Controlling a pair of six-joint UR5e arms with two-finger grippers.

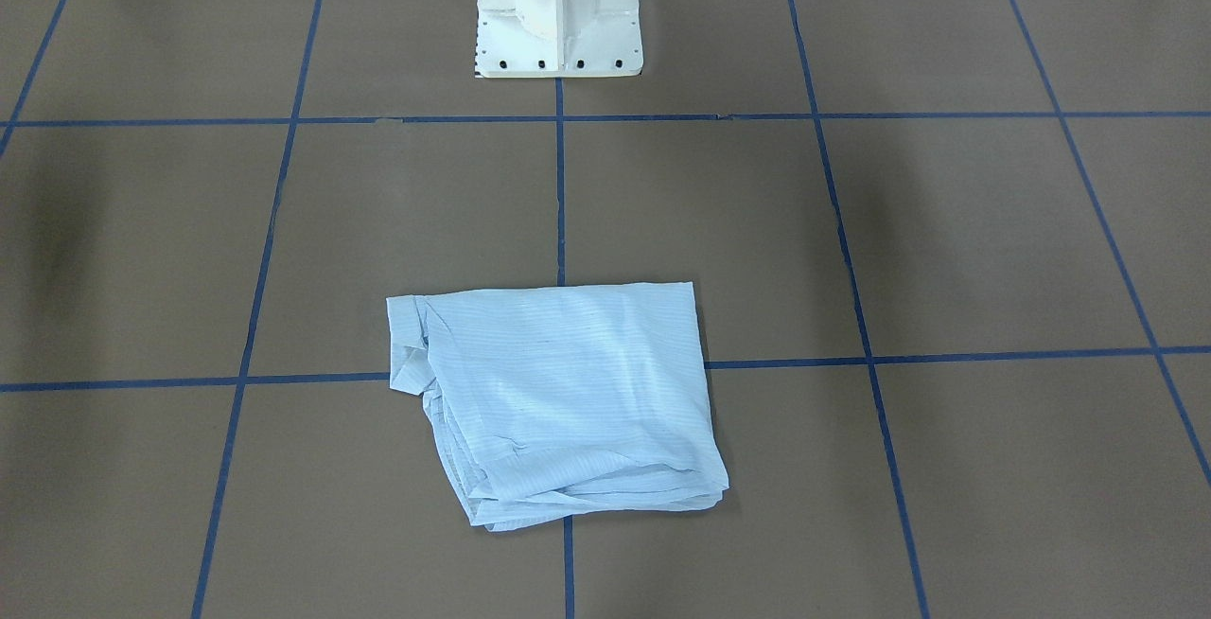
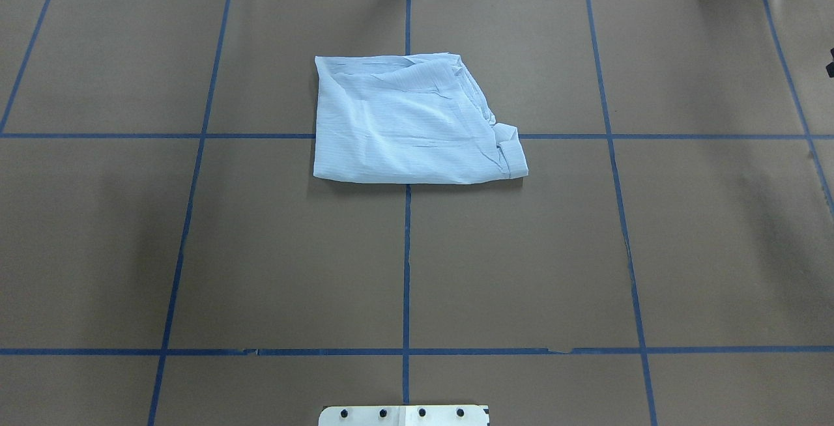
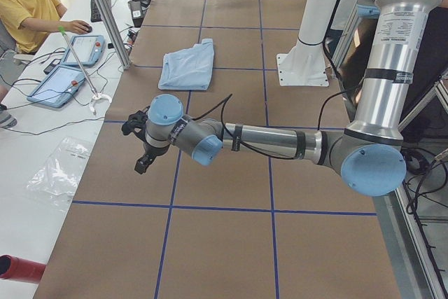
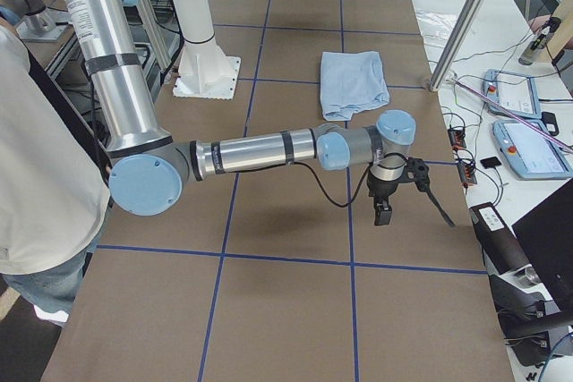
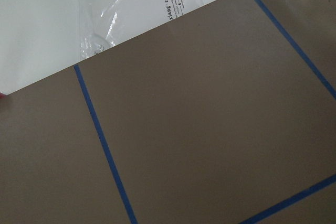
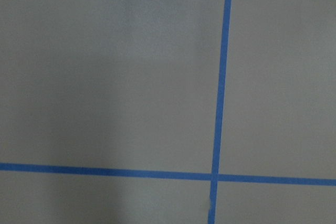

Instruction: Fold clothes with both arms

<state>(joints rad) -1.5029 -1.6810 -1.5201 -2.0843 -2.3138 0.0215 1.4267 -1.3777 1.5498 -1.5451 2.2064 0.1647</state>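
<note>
The shirt (image 2: 410, 123) lay a little above the centre of the overhead view, straddling the crossing of two blue tape lines (image 2: 406, 269) on the brown table (image 2: 195, 250). It had been brought to a compact, roughly square packet of several layers. This looked like the end of the fold, or very near it, with nothing holding the cloth. The fabric was thin, pale blue and finely striped. Its top face was mostly smooth with a few shallow creases. The left and lower edges in that view were straight, while the right edge was bunched, with stacked layers and what seemed to be a cuff (image 2: 515, 156) poking out at the lower right corner. In the front-facing view the same packet (image 1: 558, 401) sat in the lower middle, its loose layered edges fanned at the bottom.

Both arms were moving, well apart from the cloth, probably to leave it clear for the cameras. The left arm (image 3: 280, 141) stretched low across the middle of the left side view and the right arm (image 4: 260, 149) likewise in the right side view. Both were silver tubes with light blue caps. The left gripper (image 3: 142, 162) and right gripper (image 4: 419, 187) appeared only in those side views, so I could not tell whether their jaws were apart or together. Each wrist camera showed bare table and tape, and the left one also a clear plastic bag (image 5: 131, 9) at top.

The white pedestal (image 1: 558, 4) stood at top centre.
</note>
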